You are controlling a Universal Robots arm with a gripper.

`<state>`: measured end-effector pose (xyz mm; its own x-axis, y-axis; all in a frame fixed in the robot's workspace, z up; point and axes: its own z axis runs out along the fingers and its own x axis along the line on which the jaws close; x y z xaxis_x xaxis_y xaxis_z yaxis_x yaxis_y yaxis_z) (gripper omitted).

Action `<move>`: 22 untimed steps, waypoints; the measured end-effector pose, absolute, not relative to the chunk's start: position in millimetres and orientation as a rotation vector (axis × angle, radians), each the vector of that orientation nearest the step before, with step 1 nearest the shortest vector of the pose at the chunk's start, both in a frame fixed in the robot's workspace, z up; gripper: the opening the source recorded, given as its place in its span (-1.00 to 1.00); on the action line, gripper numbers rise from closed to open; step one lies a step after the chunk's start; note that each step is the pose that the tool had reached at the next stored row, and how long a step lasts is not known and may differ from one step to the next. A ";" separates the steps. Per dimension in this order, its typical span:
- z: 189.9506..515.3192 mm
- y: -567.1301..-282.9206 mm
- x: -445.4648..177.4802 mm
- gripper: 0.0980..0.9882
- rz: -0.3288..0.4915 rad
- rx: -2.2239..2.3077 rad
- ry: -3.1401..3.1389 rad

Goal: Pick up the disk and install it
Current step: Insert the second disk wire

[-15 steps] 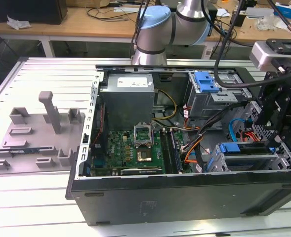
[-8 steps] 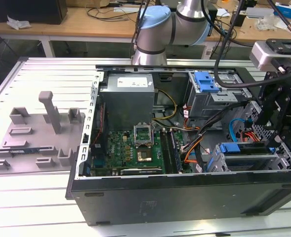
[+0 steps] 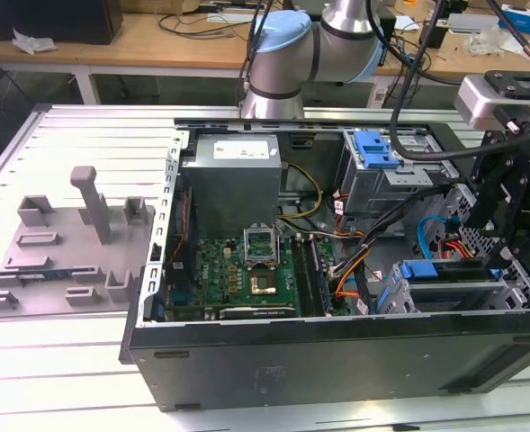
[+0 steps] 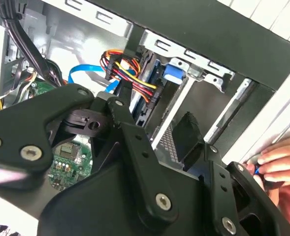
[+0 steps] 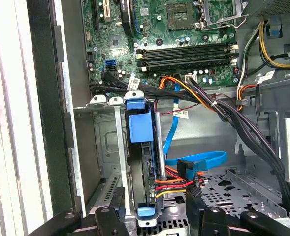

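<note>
I have the gripper (image 3: 507, 211) hanging over the drive-cage end of the open computer case (image 3: 336, 355), at the exterior view's right, and the disk (image 5: 141, 162) sits directly below it, standing on edge in a slot of the metal drive cage (image 5: 103, 147) with its blue frame showing at both ends. In the first wrist view the two black fingers (image 5: 110, 221) reach down on either side of that slot without touching the drive, and nothing is caught between them, so I judge the tool released and empty (the second wrist view shows the linkage spread wide, which fits that). The red, yellow and black power cable (image 5: 177, 184) and the blue data cable (image 5: 204, 162) run in right beside the disk's lower end, just under my fingers; I cannot tell whether their plugs are fully home. Further out from the tool lie the green motherboard (image 5: 184, 29) and the grey power supply (image 3: 238, 180). A person's hand (image 4: 282, 162) is outside the case, beyond its edge, holding a small object. By my reading the pick-up and the seating are done, and what is left, if anything, is confirming the drive is latched.
</note>
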<state>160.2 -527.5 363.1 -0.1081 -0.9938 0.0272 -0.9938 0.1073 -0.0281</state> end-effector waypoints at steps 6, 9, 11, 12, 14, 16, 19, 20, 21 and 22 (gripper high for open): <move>367.3 -465.6 160.3 -0.20 0.270 1.989 -2.209; 367.4 -451.7 160.3 -0.34 0.317 1.961 -2.176; 367.4 -445.0 160.1 -0.34 0.346 1.941 -2.153; 367.3 -443.9 159.3 -0.34 0.355 1.936 -2.147; 367.3 -443.8 154.3 -0.34 0.356 1.936 -2.146; 367.3 -443.8 148.2 -0.34 0.356 1.936 -2.146; 367.3 -444.3 146.0 -0.34 0.356 1.936 -2.147; 367.3 -444.5 146.0 -0.34 0.356 1.935 -2.147; 367.4 -445.0 146.0 -0.34 0.356 1.934 -2.148; 367.4 -445.4 146.0 -0.34 0.356 1.934 -2.148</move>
<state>146.0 -445.4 367.4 -0.1035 -0.9390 0.3280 -0.9946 0.1002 -0.0270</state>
